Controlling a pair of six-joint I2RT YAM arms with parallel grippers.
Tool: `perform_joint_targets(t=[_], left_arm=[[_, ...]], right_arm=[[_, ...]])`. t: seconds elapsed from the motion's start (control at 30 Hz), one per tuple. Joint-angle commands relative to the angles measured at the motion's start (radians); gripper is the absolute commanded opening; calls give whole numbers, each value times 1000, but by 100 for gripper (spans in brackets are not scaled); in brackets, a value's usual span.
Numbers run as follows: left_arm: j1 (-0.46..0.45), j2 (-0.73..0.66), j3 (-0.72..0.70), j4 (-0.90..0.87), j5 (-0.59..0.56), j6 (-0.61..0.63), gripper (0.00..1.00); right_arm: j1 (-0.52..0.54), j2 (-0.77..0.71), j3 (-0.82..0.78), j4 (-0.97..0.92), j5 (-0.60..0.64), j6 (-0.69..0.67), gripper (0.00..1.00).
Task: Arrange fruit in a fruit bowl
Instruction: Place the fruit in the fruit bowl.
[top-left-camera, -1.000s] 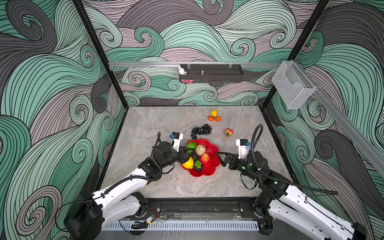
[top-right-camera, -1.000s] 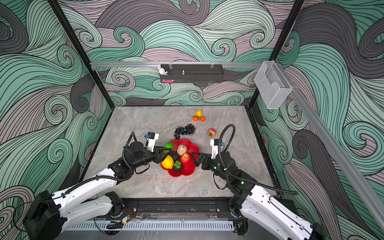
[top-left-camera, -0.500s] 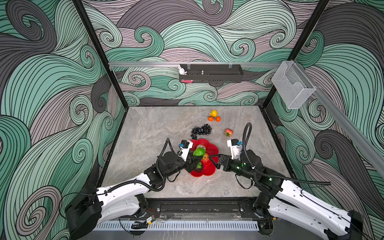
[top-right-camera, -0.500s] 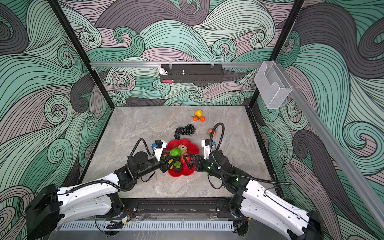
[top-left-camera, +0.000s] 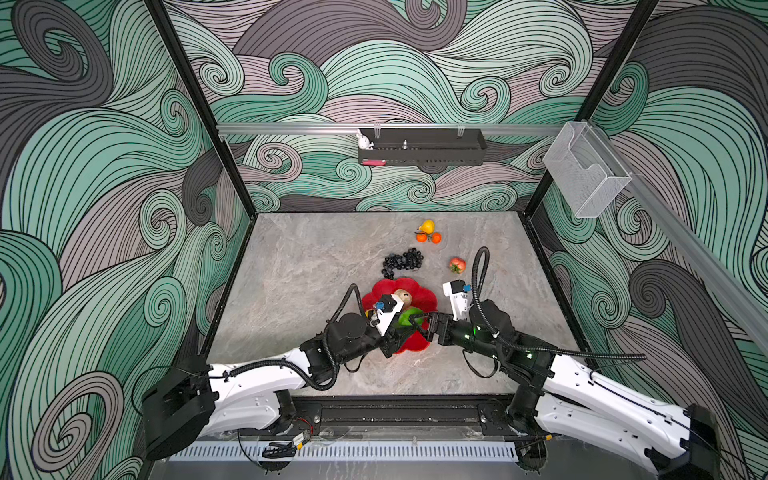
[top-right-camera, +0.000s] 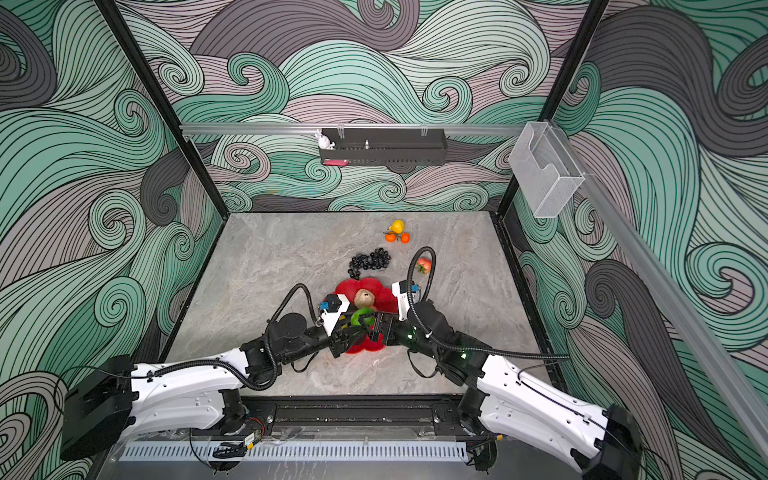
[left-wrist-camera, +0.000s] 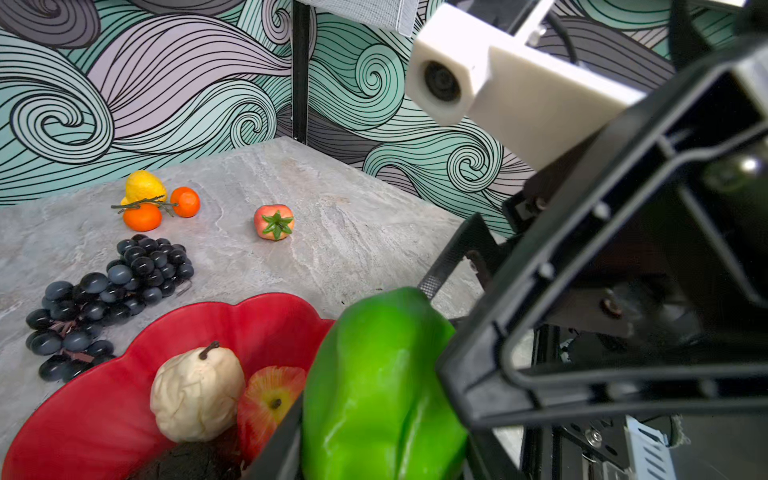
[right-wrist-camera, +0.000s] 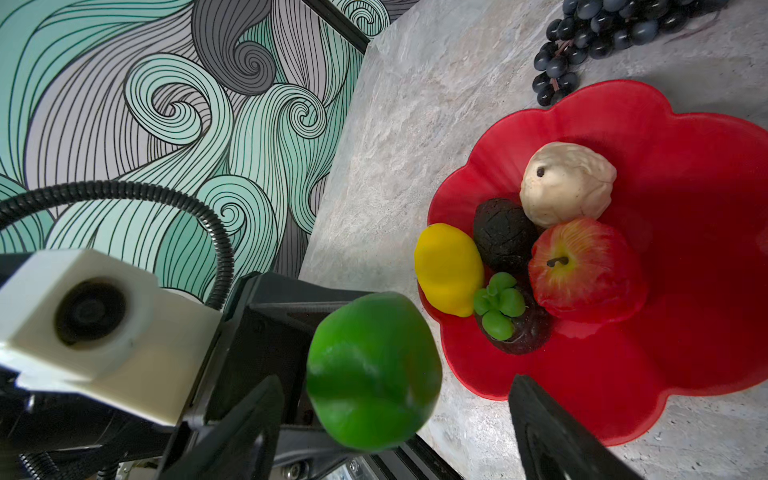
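My left gripper (left-wrist-camera: 374, 457) is shut on a green bell pepper (top-left-camera: 409, 316) and holds it above the near side of the red fruit bowl (top-left-camera: 415, 284). My right gripper (right-wrist-camera: 390, 428) is open, its fingers standing on either side of the pepper (right-wrist-camera: 374, 370) with a gap showing. In the bowl (right-wrist-camera: 685, 374) lie a beige pear (right-wrist-camera: 567, 189), a red apple (right-wrist-camera: 586, 266), a yellow lemon (right-wrist-camera: 449, 274), a dark avocado (right-wrist-camera: 503, 235) and a mangosteen (right-wrist-camera: 511, 320). Both grippers hide the bowl's near part in both top views.
On the table behind the bowl lie a black grape bunch (top-left-camera: 402, 262), a red tomato (top-left-camera: 456, 264), and farther back a lemon (top-left-camera: 428, 226) with two tangerines (top-left-camera: 428, 237). The enclosure walls stand close on both sides.
My left gripper has carried the bell pepper from the bowl's left side to above its near part. My right gripper has moved left to meet it, and its jaws have narrowed around the pepper.
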Motion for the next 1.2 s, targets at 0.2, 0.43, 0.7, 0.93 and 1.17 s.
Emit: perform_joint_targets(t=[0.2,0.43,0.7,0.93,1.17], left_arm=[[-41,23,35,33,-49,84,45],[-49,26,29,35,-75,101,47],[-53,-9,71,-123,-106,134,58],[-51,-79,49,-181,-234,86,74],[-50,-182,-9,-202,-452,33,76]], right_arm=[[7,45,43,47,-76,14,65],[7,51,63,36,-84,-14,51],[6,49,93,-35,-25,-89,43],[4,60,165,-182,76,-237,44],[-65,141,257,-333,139,-392,46]])
